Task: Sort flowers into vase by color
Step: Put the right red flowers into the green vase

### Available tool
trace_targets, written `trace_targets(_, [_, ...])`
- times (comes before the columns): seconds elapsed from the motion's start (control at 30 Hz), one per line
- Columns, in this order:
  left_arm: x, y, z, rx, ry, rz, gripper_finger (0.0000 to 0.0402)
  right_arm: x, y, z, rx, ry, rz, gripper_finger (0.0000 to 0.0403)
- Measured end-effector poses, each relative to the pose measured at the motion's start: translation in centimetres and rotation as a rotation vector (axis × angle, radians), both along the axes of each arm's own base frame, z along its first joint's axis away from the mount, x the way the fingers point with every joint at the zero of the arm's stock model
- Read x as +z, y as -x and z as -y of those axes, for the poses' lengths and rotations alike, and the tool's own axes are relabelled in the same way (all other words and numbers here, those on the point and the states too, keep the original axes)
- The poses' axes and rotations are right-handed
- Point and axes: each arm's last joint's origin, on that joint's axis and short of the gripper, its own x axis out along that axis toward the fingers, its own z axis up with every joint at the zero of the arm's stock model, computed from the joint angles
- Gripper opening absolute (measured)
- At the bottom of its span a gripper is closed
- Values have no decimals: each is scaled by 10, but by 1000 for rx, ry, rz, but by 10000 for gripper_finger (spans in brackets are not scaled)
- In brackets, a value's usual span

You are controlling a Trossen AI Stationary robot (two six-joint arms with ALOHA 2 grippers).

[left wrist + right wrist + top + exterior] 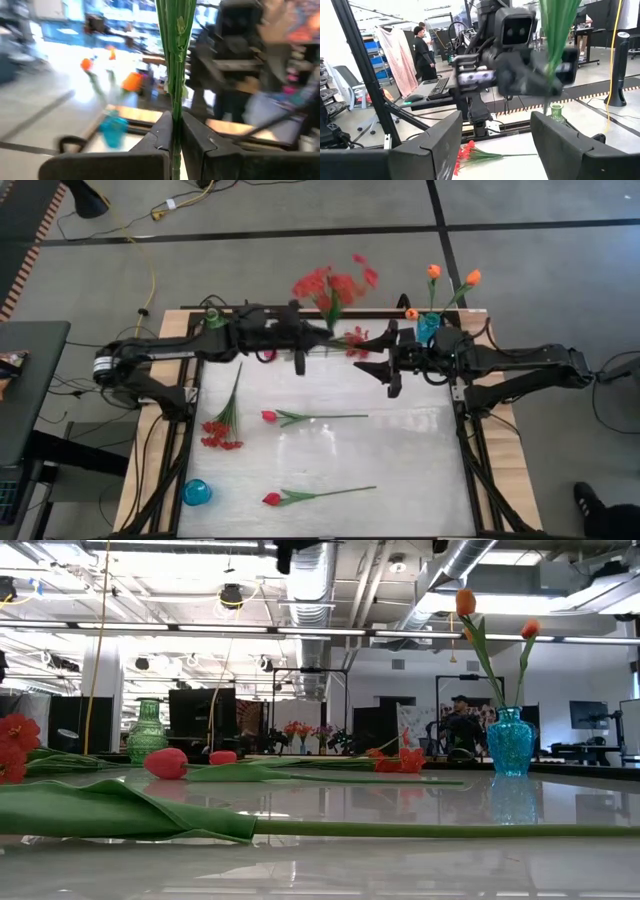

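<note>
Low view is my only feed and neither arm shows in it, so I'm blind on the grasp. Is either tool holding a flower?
Observer: Yes. The left tool is shut on the stems of a red spray, held up over the table's far edge.
Operator: And the right tool?
Observer: The right tool is open with nothing between its fingers, facing the left one beside the tall blue vase.
Operator: Any vase outside my view?
Observer: A small blue vase sits at the near left corner.
</note>
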Motion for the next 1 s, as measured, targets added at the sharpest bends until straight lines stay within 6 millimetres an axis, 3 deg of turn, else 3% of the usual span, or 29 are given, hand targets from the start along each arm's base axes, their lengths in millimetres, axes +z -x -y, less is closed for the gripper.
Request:
trace_targets(0.2, [17,30,-23,171,-85,-15,5,-1,1,0,0,-1,-11,260])
trace_targets(0.53, [20,80,-69,468,-92,-129,4,-4,0,0,0,-4,-48,260])
trace_targets(0.77, [-6,119,-88,648,-40,-103,4,-8,0,-1,2,-5,-80,260])
trace_targets(1.0, [-34,158,-94,809,-4,-84,4,-8,0,-1,2,-29,-87,260])
